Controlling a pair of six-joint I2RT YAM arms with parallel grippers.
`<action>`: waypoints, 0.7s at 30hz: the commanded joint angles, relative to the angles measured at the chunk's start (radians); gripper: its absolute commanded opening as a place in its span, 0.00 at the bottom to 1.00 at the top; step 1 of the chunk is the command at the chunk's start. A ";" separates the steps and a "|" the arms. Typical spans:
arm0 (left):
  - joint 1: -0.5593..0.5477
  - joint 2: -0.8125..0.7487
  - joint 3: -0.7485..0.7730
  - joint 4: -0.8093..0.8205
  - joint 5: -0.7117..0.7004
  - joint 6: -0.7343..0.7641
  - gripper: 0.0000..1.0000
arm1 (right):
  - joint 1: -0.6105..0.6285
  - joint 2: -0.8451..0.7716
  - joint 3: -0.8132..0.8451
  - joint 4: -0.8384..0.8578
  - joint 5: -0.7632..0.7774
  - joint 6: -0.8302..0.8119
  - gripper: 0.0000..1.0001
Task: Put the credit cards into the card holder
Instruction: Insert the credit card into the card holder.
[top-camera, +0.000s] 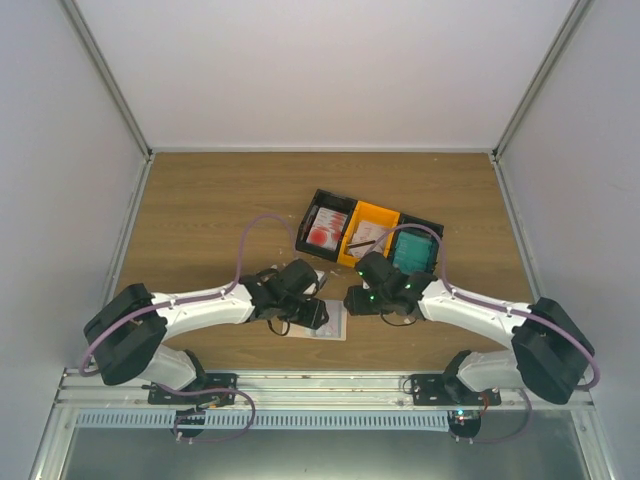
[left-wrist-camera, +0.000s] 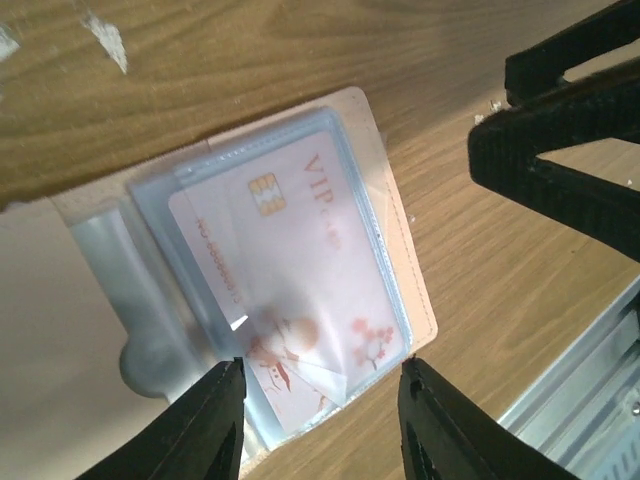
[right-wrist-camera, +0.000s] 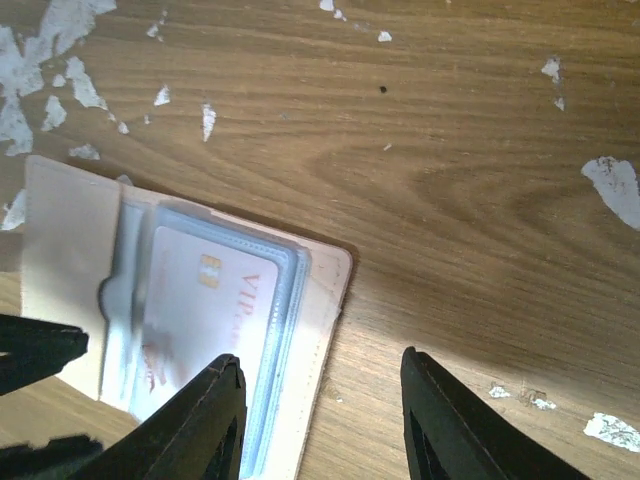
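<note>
**Arms meet over card holder**

Left end effector (left-wrist-camera: 320, 420) and right end effector (right-wrist-camera: 320, 420) hover part-open, gripping nothing, over the card holder (left-wrist-camera: 412, 300), open on the near desk (right-wrist-camera: 450, 150), VIP card (left-wrist-camera: 290, 270) sleeved inside. Beyond, bins (top-camera: 380, 209) hold a red-marked card (top-camera: 323, 232) and a teal card (top-camera: 412, 252)

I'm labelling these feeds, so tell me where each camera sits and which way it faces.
Top external: above and behind the bases, looking down at the table; left arm and right arm show.
Left wrist: on the left arm, looking down at the open card holder; left end effector at the bottom.
Right wrist: looking down at wood beside the holder; right end effector at the bottom.
Shared: both wrist views show the card holder and VIP card.
</note>
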 joint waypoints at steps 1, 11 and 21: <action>0.010 -0.015 -0.015 0.023 -0.044 -0.018 0.42 | -0.008 -0.026 -0.001 0.014 0.000 0.001 0.44; 0.013 0.043 -0.082 0.109 -0.019 -0.037 0.19 | -0.009 -0.036 -0.073 0.148 -0.185 0.023 0.36; 0.019 0.106 -0.114 0.141 -0.028 -0.038 0.11 | -0.029 -0.009 -0.131 0.241 -0.292 0.049 0.27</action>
